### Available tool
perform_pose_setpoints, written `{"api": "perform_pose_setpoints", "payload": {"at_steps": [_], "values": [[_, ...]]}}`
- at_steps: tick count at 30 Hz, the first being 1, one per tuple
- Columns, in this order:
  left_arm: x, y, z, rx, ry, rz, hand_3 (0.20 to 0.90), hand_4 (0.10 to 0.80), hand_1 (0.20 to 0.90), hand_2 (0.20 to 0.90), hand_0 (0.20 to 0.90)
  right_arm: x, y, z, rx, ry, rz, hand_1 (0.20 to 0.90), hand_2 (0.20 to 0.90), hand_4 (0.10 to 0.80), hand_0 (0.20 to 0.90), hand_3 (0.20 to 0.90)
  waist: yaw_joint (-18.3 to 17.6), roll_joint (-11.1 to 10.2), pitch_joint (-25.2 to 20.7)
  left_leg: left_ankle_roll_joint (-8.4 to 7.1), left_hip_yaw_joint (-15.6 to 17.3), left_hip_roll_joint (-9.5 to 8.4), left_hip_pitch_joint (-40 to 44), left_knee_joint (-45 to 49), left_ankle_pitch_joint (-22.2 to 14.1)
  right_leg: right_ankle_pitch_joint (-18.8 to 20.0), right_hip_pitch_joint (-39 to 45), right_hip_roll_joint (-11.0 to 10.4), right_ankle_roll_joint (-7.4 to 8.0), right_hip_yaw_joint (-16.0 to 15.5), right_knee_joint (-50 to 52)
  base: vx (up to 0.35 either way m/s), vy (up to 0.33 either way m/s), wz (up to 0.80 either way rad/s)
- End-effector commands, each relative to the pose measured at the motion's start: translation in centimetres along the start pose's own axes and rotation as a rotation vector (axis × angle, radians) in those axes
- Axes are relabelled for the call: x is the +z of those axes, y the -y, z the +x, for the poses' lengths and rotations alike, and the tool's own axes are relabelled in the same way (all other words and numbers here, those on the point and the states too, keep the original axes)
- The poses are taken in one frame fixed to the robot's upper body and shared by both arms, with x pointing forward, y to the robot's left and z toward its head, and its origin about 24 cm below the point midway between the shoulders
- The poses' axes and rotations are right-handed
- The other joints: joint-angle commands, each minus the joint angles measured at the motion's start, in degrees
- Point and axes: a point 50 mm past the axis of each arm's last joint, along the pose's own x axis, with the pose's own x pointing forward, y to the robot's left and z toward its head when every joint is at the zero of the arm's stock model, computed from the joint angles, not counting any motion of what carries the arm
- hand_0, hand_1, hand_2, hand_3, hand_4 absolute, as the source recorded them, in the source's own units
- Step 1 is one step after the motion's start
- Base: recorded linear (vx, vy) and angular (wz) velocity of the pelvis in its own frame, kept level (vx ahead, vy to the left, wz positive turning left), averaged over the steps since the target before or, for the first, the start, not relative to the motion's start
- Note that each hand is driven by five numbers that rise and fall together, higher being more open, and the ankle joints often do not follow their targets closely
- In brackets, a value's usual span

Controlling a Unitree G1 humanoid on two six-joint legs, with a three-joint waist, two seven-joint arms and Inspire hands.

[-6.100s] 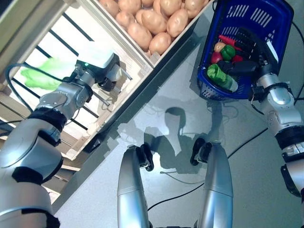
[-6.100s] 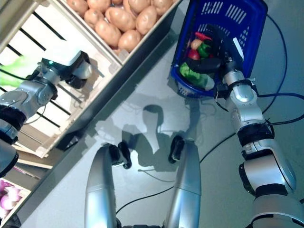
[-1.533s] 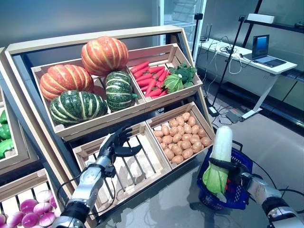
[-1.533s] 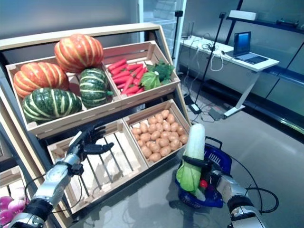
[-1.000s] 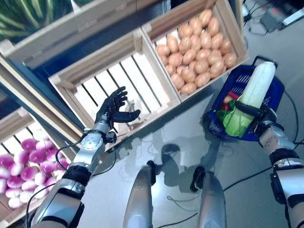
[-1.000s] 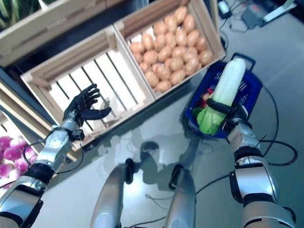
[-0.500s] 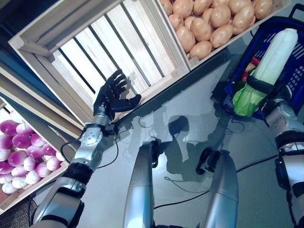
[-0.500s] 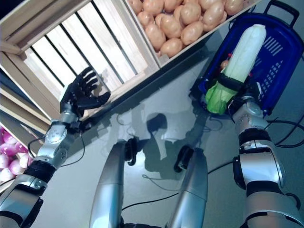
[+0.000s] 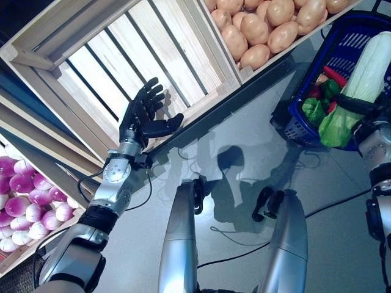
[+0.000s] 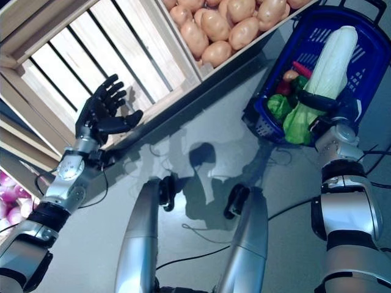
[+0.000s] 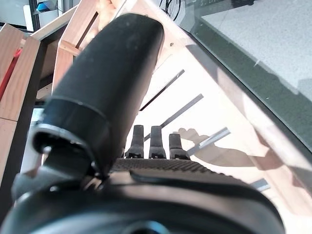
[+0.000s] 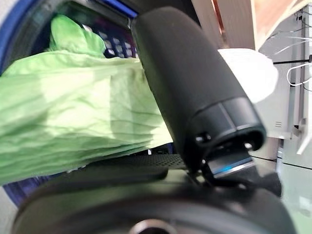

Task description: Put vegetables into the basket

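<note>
My right hand is shut on a long cabbage with a white stalk and green leaves. It holds the cabbage tilted over the blue basket, which stands on the floor. The leafy end is by the basket's near rim. The right wrist view shows the green leaves against my thumb. A green pepper and red vegetables lie in the basket. My left hand is open and empty, with fingers spread, in front of a slatted wooden crate. It also shows in the left wrist view.
The wooden stand's crates run along the back, with the basket close by the front corner of one. Grey floor lies between the stand and me.
The camera has tipped down. My right hand has moved the cabbage a little to the right over the basket, uncovering the green pepper. My left hand stays open by the crate.
</note>
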Motion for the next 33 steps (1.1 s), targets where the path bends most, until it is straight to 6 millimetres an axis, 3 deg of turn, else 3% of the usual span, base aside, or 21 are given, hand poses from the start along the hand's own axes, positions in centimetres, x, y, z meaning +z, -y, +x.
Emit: {"api": "perform_pose_setpoints", "payload": {"at_steps": [1,11,17,21,24,26,28,30,33], "values": [[5.3,-0.7,0.6,-0.006,0.283,-0.022,0.900,0.800,0.900,0.900,0.900,5.1,2.0,0.2,-0.026,0.142,0.040,0.900,0.900,0.800,0.900,0.900,0.0,0.3,-4.9,4.06,2.0,-0.11,9.4,-2.6,-10.7,-2.8,8.8,-0.3,-3.45,-1.0,-5.6,0.000,0.000,0.00],[3.8,-1.6,-0.2,0.006,0.229,-0.029,0.900,0.800,0.900,0.900,0.900,2.3,3.1,0.2,0.019,0.052,-0.022,0.900,0.900,0.800,0.900,0.900,0.5,-1.3,-7.1,3.47,3.7,0.27,20.4,-12.9,-7.7,-0.1,20.0,-0.2,-2.60,-4.1,-15.3,0.039,0.020,-0.03],[2.3,-1.6,-0.8,-0.012,0.171,-0.018,0.900,0.800,0.900,0.900,0.900,-0.2,2.9,-0.1,0.081,0.002,-0.022,0.900,0.900,0.800,0.900,0.900,1.1,-3.2,-9.7,2.94,4.8,-0.16,31.7,-27.4,-2.1,4.8,31.8,1.1,-0.90,-7.4,-29.7,0.077,-0.007,-0.03],[0.7,-1.1,-1.2,-0.011,0.106,-0.016,0.900,0.800,0.900,0.900,0.900,-2.1,1.2,-0.5,0.169,0.002,0.014,0.900,0.900,0.800,0.900,0.900,1.2,-4.0,-12.2,2.71,5.1,-0.51,38.8,-37.5,2.3,8.5,39.3,3.2,0.03,-9.3,-40.7,0.101,-0.007,-0.05],[-1.0,-1.0,-2.1,-0.011,0.034,-0.008,0.900,0.800,0.900,0.900,0.900,-4.7,-0.4,-1.3,0.268,-0.037,0.044,0.900,0.900,0.800,0.900,0.900,1.0,-4.6,-14.6,2.41,5.7,-1.19,44.1,-44.5,5.3,11.2,44.9,5.2,0.88,-9.7,-48.3,0.160,0.003,-0.07],[-3.5,-0.5,-3.6,-0.015,-0.064,-0.019,0.900,0.800,0.900,0.900,0.900,-8.6,-1.5,-2.7,0.340,-0.110,0.066,0.900,0.900,0.800,0.900,0.900,0.7,-5.2,-17.6,2.18,6.2,-1.74,49.9,-52.2,8.2,13.9,51.2,7.0,1.40,-10.2,-56.5,0.262,-0.002,-0.08],[-4.6,-0.4,-4.4,-0.020,-0.105,-0.017,0.900,0.800,0.900,0.900,0.900,-10.4,-1.5,-3.5,0.353,-0.146,0.055,0.900,0.900,0.800,0.900,0.900,0.6,-5.4,-18.7,2.11,6.4,-1.98,52.6,-55.5,9.4,15.1,54.0,7.8,1.63,-10.2,-59.7,0.211,-0.003,-0.05],[-6.8,0.3,-6.7,-0.017,-0.193,-0.029,0.900,0.800,0.900,0.900,0.900,-14.3,-2.0,-5.8,0.393,-0.217,0.066,0.900,0.900,0.800,0.900,0.900,0.3,-5.8,-21.3,1.99,6.6,-2.63,57.7,-62.6,12.0,17.2,59.1,9.4,1.86,-9.9,-66.1,0.260,0.006,0.05],[-9.8,0.8,-10.3,0.024,-0.297,-0.081,0.900,0.800,0.900,0.900,0.900,-19.4,-0.8,-9.8,0.419,-0.295,0.122,0.900,0.900,0.800,0.900,0.900,0.1,-5.6,-24.4,1.66,6.7,-2.81,63.5,-71.8,15.7,19.9,64.3,11.2,1.80,-9.5,-73.1,0.178,0.011,0.05]]}}
